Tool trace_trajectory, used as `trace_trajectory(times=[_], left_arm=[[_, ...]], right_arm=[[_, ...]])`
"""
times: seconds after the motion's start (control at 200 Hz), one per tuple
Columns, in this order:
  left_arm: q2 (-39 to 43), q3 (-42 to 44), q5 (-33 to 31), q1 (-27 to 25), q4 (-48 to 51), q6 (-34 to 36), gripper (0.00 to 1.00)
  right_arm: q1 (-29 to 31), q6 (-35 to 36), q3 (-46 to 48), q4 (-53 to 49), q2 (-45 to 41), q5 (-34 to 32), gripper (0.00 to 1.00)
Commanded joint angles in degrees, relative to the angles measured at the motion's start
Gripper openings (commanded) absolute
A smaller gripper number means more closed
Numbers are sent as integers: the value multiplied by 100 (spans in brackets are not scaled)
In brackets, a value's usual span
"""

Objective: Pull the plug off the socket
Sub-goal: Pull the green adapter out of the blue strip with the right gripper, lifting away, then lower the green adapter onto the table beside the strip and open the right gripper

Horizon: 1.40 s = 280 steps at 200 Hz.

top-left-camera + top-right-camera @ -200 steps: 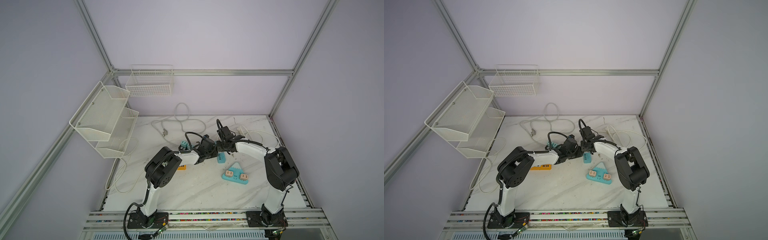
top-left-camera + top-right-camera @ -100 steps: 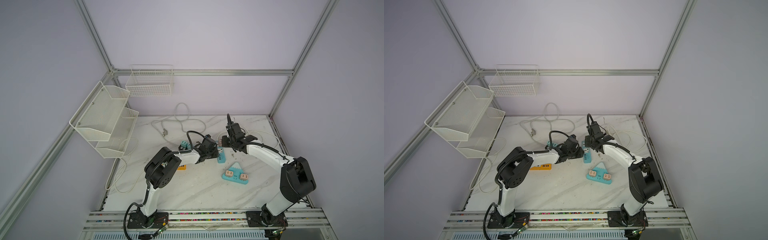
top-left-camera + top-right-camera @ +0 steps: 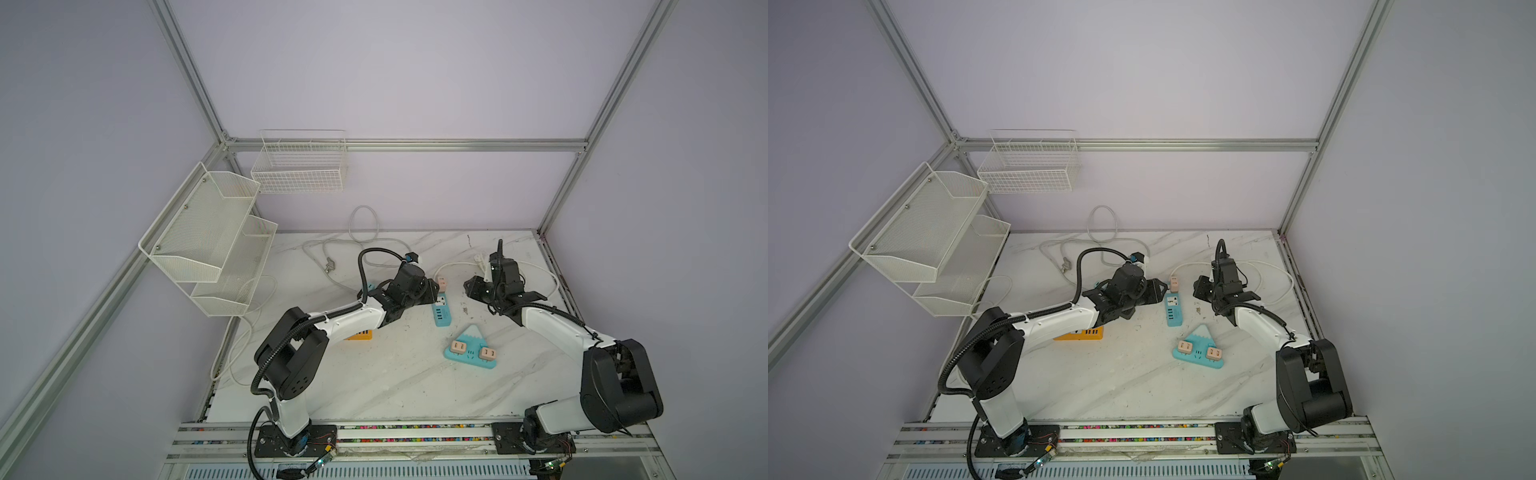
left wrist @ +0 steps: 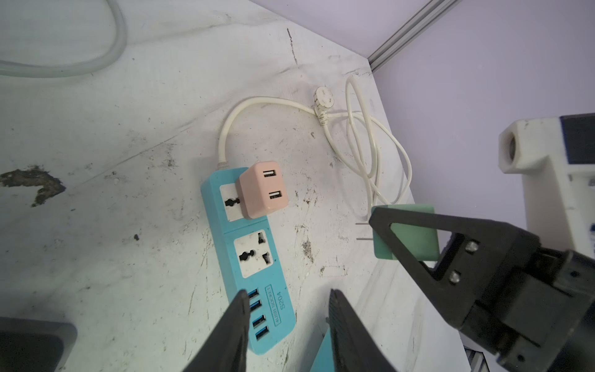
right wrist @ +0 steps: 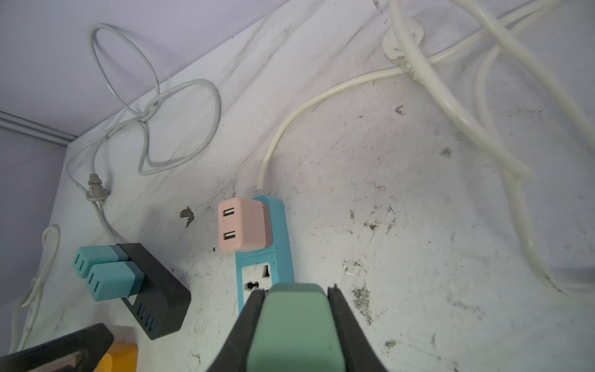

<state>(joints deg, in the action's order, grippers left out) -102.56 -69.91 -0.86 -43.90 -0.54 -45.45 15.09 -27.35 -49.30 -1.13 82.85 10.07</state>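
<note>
The blue socket strip (image 3: 441,309) (image 3: 1173,311) (image 4: 254,257) (image 5: 285,232) lies flat mid-table. My right gripper (image 5: 296,291) (image 3: 471,289) (image 3: 1200,287) is shut on a green plug (image 5: 296,328) (image 4: 415,238) and holds it in the air to the right of the strip, its two prongs bare. The strip's middle socket is empty. A pink adapter (image 4: 262,190) (image 5: 244,225) sits in the far socket. My left gripper (image 4: 286,293) (image 3: 434,291) (image 3: 1160,289) is open over the strip's USB end, with a gap on one side.
A black strip (image 5: 161,299) with two teal plugs lies left of the blue one. A triangular teal socket block (image 3: 471,353) (image 3: 1198,353) with two pink adapters sits nearer the front. An orange block (image 3: 358,334), loose white cords (image 3: 361,232) (image 5: 434,83) and wall baskets (image 3: 208,232) are around.
My right gripper has drawn back to the right, away from the blue strip, carrying the green plug. The left gripper's jaws have parted at the strip's end.
</note>
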Motion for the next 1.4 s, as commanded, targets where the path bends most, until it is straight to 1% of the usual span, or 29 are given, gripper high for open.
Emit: trace_trajectory(times=[0.0, 0.095, 0.215, 0.37, 0.48, 0.635, 1.045, 1.215, 1.395], left_arm=[[215, 411, 20, -21, -139, -41, 43], [342, 584, -10, -40, -221, -103, 43], [417, 760, -1, -44, -322, -156, 44], [501, 943, 6, -57, -479, -209, 45], [512, 1007, 5, -57, -535, -227, 45], [505, 1042, 49, -57, -614, -219, 46], [465, 1113, 86, -57, -739, -210, 50], [482, 1114, 209, -57, -780, -50, 52], [567, 1142, 100, -53, -751, 34, 58]], right_arm=[[-60, -462, 246, 798, 40, 277, 20], [-113, -535, 364, 981, 144, 242, 20], [-200, -666, 564, 1417, 396, 393, 21], [-257, -701, 653, 1726, 745, 468, 20], [-301, -684, 608, 1795, 1039, 505, 20], [-334, -664, 662, 1961, 1192, 452, 20], [-375, -589, 634, 2046, 1497, 417, 22], [-375, -564, 641, 2011, 1536, 363, 25], [-375, -591, 633, 1978, 1668, 324, 29]])
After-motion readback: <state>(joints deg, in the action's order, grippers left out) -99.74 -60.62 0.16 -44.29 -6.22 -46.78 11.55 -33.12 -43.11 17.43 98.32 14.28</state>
